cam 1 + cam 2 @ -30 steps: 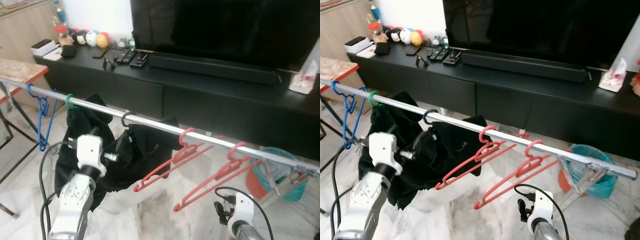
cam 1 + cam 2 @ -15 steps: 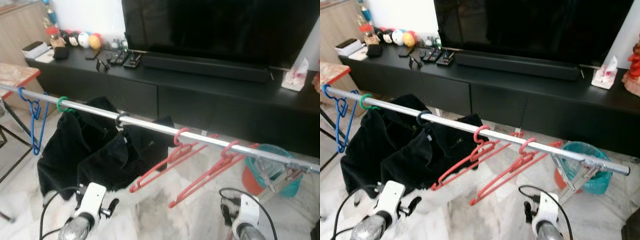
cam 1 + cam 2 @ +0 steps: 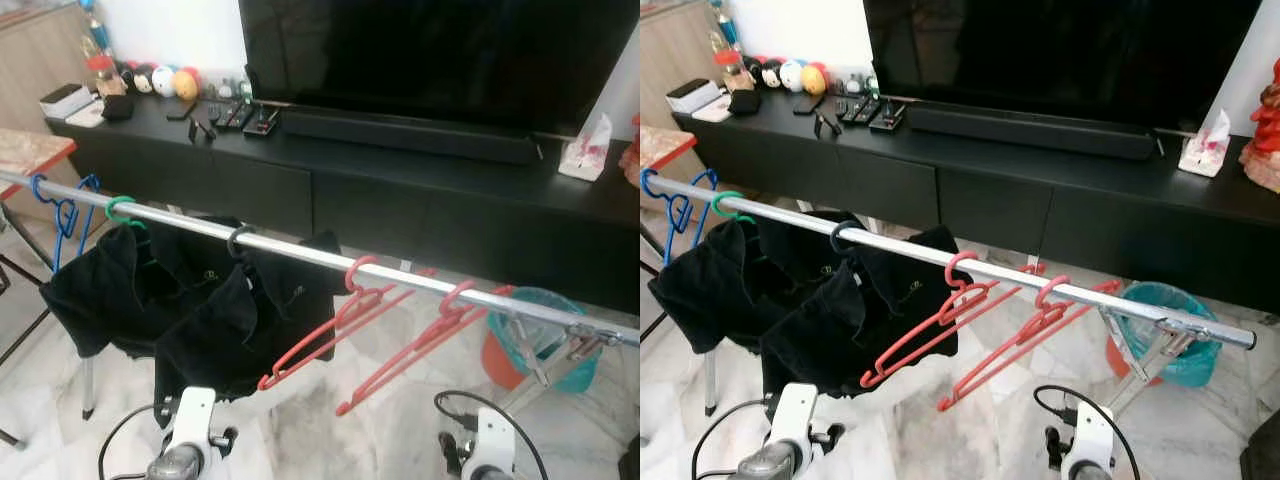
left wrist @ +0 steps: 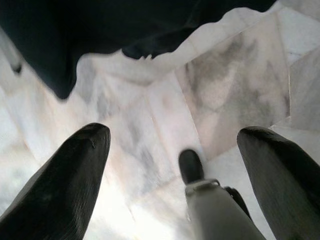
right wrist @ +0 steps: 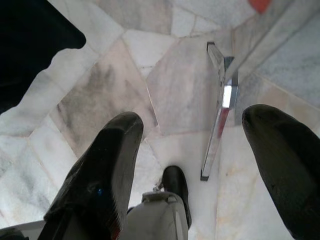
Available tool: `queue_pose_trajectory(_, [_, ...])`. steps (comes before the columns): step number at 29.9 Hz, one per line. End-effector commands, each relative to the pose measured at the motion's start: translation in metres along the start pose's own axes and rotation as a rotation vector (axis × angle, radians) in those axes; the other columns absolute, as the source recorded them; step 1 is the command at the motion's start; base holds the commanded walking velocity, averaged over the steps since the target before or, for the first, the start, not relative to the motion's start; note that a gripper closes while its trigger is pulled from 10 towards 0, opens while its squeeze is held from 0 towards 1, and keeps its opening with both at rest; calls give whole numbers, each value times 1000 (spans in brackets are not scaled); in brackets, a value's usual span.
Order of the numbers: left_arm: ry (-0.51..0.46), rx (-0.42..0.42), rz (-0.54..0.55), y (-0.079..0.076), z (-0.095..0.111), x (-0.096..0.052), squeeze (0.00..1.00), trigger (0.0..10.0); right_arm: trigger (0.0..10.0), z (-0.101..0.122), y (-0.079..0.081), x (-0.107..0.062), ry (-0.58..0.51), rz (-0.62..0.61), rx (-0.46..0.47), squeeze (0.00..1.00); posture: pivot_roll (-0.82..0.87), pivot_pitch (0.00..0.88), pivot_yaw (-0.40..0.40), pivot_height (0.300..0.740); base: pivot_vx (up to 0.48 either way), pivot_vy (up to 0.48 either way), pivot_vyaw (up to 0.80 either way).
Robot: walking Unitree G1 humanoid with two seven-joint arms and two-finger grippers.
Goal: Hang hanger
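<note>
Hanger w/ black shirt (image 3: 245, 320) now hooked on the metal rail (image 3: 300, 255), beside a green-hooked hanger (image 3: 122, 209) w/ another black garment; two bare red hangers (image 3: 400, 330) further along. 1 s ago left arm was raised by the shirt; now left gripper (image 4: 175, 170) & right gripper (image 5: 190, 155) both down low over the marble floor (image 5: 180, 90), fingers spread, empty. Hanging looks done. No legible text or brands

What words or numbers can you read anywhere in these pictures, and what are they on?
None can be read.
Small mark on the black shirt: too small and blurred to read.
Remote controls on the TV stand: buttons too small to read.
White box: no readable label.
Tissue pack: print too blurred to read.
</note>
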State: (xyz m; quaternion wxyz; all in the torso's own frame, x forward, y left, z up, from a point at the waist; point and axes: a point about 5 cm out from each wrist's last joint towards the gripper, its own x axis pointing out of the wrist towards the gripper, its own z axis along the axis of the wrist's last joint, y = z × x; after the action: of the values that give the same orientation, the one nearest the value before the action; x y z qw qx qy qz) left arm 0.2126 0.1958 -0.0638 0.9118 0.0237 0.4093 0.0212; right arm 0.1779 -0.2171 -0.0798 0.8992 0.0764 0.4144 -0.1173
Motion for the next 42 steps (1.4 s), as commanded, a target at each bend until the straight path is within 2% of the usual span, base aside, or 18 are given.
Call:
queue_pose_trajectory(1, [-8, -33, 12, 1, 1, 1, 0, 10000, 10000, -6, -4, -2, 16, -17, 43, 0, -155, 0, 36, 740, 0, 0, 0])
queue_pose_trajectory(6, [2, -25, -7, -1, 0, 1, 0, 10000, 10000, -8, -5, -3, 13, -6, 28, 0, -151, 0, 38, 740, 0, 0, 0])
queue_pose_trajectory(9, [19, 47, -24, -2, -2, 2, 0, 10000, 10000, -7, -4, -3, -2, 6, 30, 0, -154, 0, 42, 740, 0, 0, 0])
queue_pose_trajectory(10, [14, 52, -27, -2, -2, 2, 0, 10000, 10000, -6, -2, -3, -14, 24, 5, 0, -156, 0, 43, 740, 0, 0, 0])
queue_pose_trajectory(14, [12, 21, -23, -3, -3, 2, 0, 10000, 10000, -4, 7, -2, -19, 81, -58, 0, -161, 0, 45, 740, 0, 0, 0])
queue_pose_trajectory(42, [12, 20, -23, -3, -3, 2, 0, 10000, 10000, -4, 9, -2, -19, 90, -59, 0, -161, 0, 45, 740, 0, 0, 0])
